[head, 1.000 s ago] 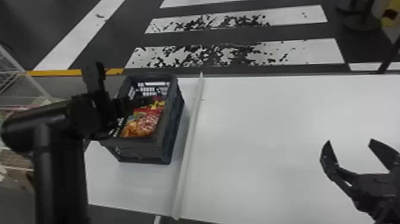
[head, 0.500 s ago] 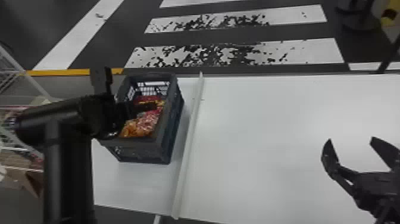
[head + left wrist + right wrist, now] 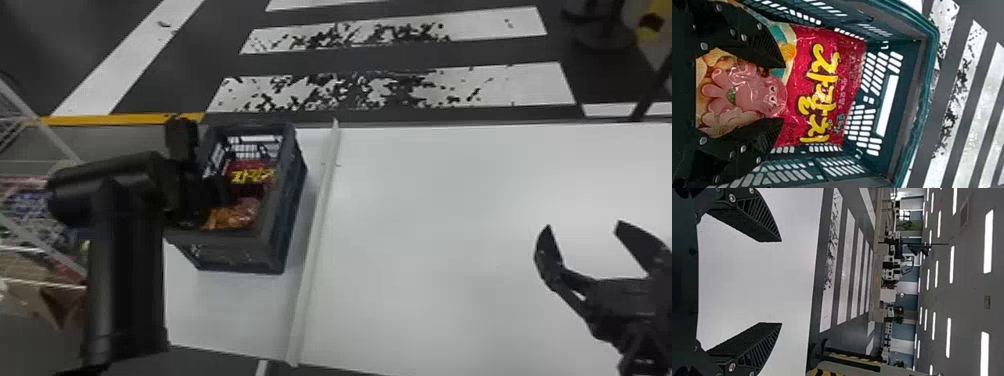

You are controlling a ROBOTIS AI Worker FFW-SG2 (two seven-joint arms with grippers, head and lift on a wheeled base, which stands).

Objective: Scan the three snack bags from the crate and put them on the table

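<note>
At the left of the head view, my left gripper is over the left part of the dark crate. Inside the crate lies a red snack bag with yellow lettering; orange-brown packaging shows nearer the front. In the left wrist view, the open left gripper has its fingers on either side of the pink octopus picture on the red bag, within the crate. My right gripper is parked open above the table's right side; its fingers stand wide apart in the right wrist view.
A raised white strip runs front to back across the white table, just right of the crate. A wire rack with goods stands at the far left. Striped floor lies beyond the table.
My left gripper has shifted right and slightly lower over the crate, and more of the red bag's yellow lettering now shows. The right arm has kept still.
</note>
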